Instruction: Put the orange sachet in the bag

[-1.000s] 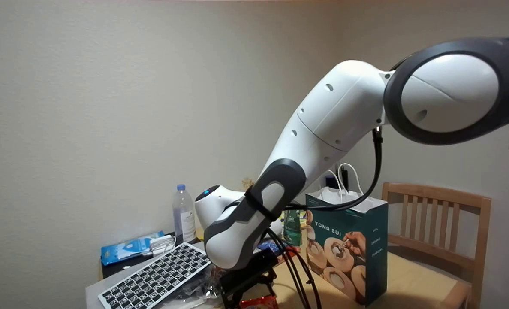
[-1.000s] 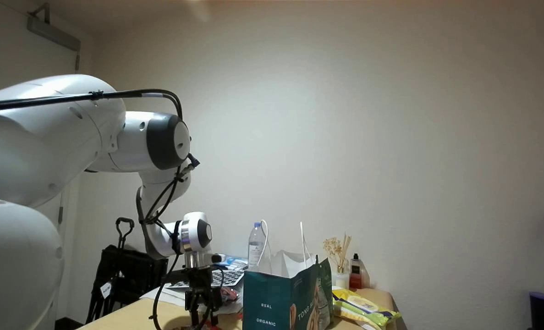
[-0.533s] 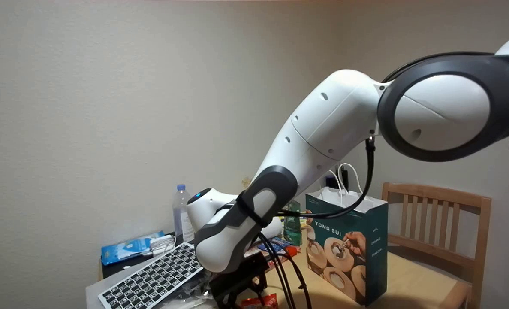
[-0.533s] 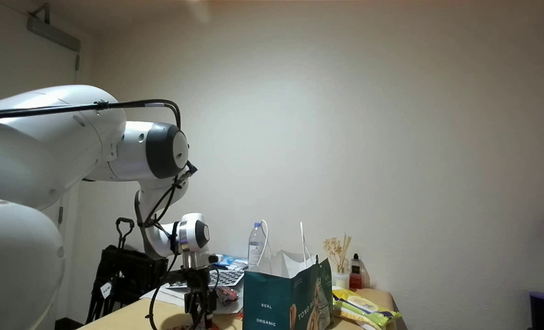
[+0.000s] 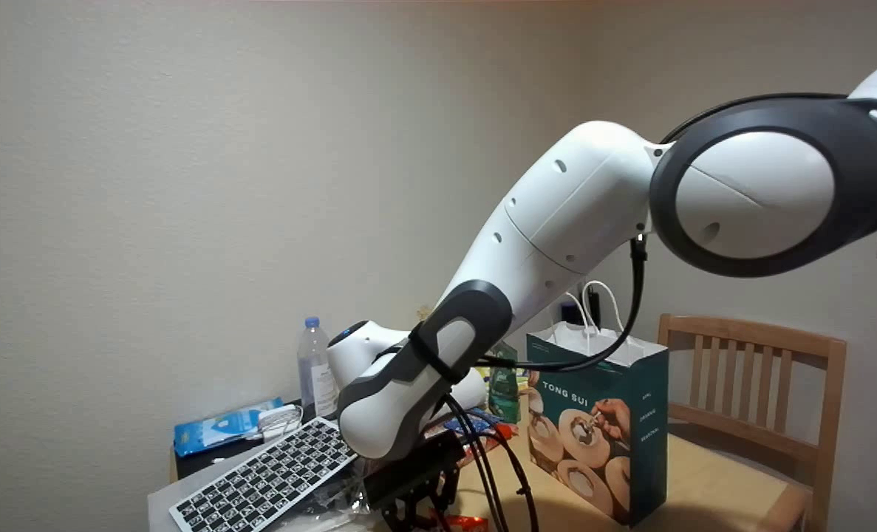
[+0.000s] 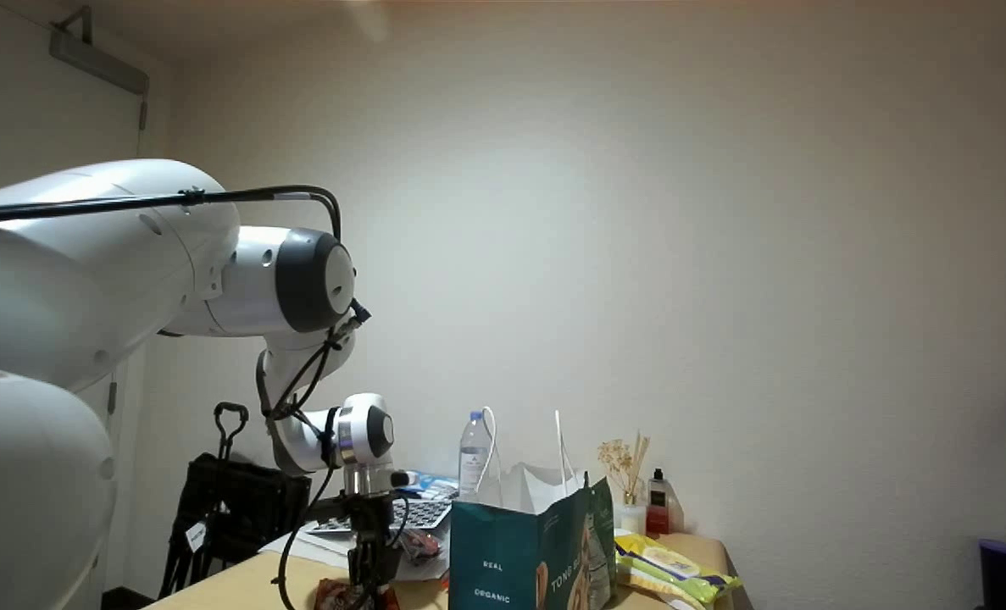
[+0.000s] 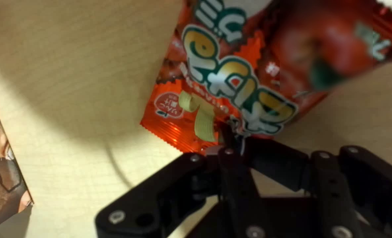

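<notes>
"Over the desk [image 7: 67,92]: what is entered?"

"One orange sachet [image 7: 232,76], printed, held near an edge by the pincer [image 7: 237,139], which is clamped on it (lifted clear or touching below, cannot tell)."

"Destination?"

"One bag [image 5: 593,421], upright, standing near, not touching."

"Handling?"

"Probably light, soft, slick; contents perhaps crushable. Best hold, by my estimate: crimped end or bunched fold, firm enough against slipping, gentle on the middle."
</notes>
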`<state>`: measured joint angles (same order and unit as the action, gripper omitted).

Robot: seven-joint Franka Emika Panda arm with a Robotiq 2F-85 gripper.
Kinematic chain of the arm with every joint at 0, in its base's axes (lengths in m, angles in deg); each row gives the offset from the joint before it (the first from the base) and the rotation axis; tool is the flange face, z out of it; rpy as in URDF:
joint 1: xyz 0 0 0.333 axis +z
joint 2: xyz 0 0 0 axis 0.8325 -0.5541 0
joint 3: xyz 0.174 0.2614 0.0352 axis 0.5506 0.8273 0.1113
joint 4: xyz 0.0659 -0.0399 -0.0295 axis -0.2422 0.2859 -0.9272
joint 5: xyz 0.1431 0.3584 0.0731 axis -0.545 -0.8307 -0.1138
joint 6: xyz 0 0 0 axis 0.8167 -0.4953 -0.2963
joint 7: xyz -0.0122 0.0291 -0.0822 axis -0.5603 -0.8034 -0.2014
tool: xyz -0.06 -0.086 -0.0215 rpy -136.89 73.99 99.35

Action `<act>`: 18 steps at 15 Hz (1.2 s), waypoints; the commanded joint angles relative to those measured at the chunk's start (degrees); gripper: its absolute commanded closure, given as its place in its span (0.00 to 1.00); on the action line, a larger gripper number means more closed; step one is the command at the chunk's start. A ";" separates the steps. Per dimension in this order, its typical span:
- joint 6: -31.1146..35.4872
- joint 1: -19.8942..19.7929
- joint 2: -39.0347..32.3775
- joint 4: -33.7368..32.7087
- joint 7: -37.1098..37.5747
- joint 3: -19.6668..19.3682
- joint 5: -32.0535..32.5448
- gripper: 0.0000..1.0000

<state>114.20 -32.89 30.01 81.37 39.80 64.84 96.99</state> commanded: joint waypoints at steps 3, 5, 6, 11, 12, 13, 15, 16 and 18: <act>0.18 -1.85 5.08 4.24 -0.36 3.28 -4.01 1.00; 0.77 -0.75 7.94 6.53 0.60 3.34 -3.65 0.99; 1.06 0.28 10.39 8.42 1.48 3.18 -2.83 0.99; -0.83 5.56 22.75 15.92 10.05 2.31 1.54 0.99; -2.01 6.86 25.27 16.90 13.53 2.07 3.64 0.99; -3.49 7.76 27.71 17.60 17.03 2.27 5.48 0.99; -5.34 9.17 32.73 18.91 25.11 3.10 9.70 0.99; -6.94 8.71 35.38 19.77 27.01 4.71 8.88 0.99; -7.10 6.68 30.87 14.91 24.73 6.81 8.72 0.97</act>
<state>107.57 -23.75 61.12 96.71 63.89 68.75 104.59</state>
